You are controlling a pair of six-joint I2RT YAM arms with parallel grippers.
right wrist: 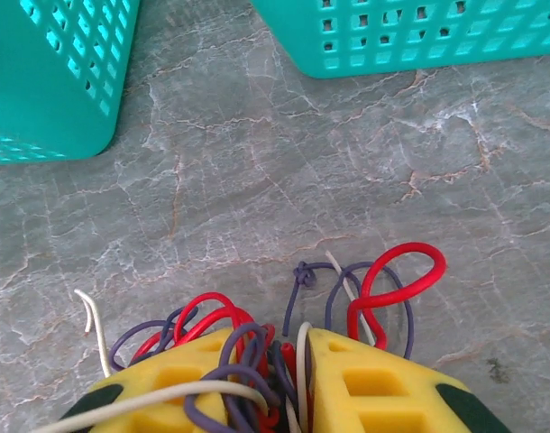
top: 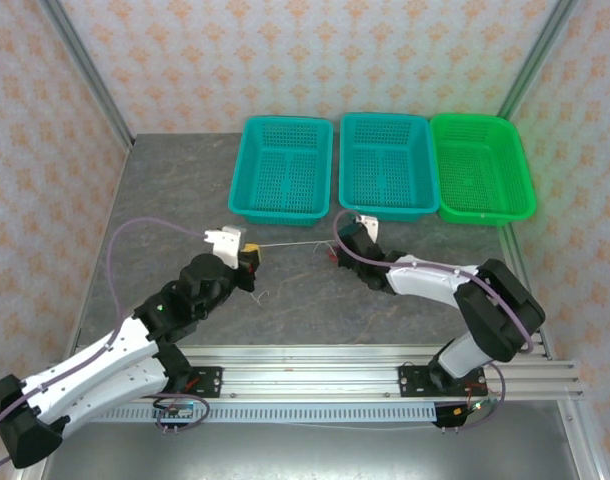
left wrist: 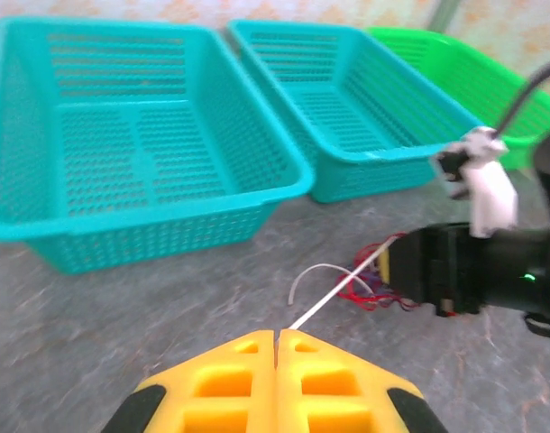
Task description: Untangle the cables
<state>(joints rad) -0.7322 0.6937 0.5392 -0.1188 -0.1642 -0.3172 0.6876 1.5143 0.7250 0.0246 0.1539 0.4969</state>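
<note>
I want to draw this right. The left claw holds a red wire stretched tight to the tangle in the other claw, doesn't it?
Not quite. The left claw holds a white wire, not a red one. The left wrist view shows it pinched in the shut claw and stretched tight to the tangle in the right claw.

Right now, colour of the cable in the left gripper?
Cream-white cable, clearest in left wrist view.
</note>
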